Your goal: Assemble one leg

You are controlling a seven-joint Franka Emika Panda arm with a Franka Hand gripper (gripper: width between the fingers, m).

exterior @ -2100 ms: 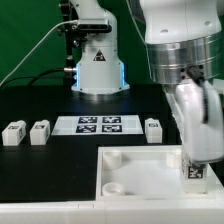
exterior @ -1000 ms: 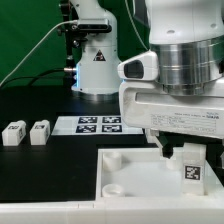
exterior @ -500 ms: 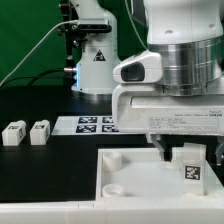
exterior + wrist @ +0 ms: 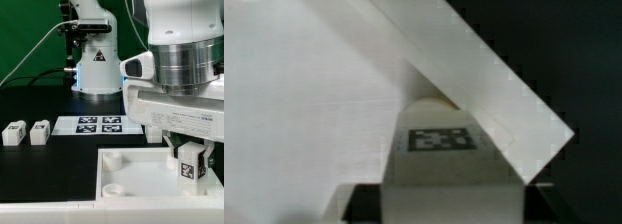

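My gripper [image 4: 190, 158] is shut on a leg [image 4: 188, 166], a small white block with a black-and-white tag, and holds it upright in the near right corner of the large white square panel [image 4: 135, 172]. In the wrist view the leg [image 4: 445, 150] fills the space between my dark fingers [image 4: 363, 205], its tip near the panel's raised corner edge [image 4: 491, 90]. Two more legs [image 4: 13, 133] [image 4: 40, 131] lie on the black table at the exterior view's left. Another leg [image 4: 152, 131] shows partly behind my hand.
The marker board [image 4: 98, 124] lies on the table behind the panel. The robot base [image 4: 97, 62] stands at the back. The panel has round sockets near its corners [image 4: 116, 186].
My hand has turned about its axis, still holding the leg in the panel's near right corner. The other legs have not moved.
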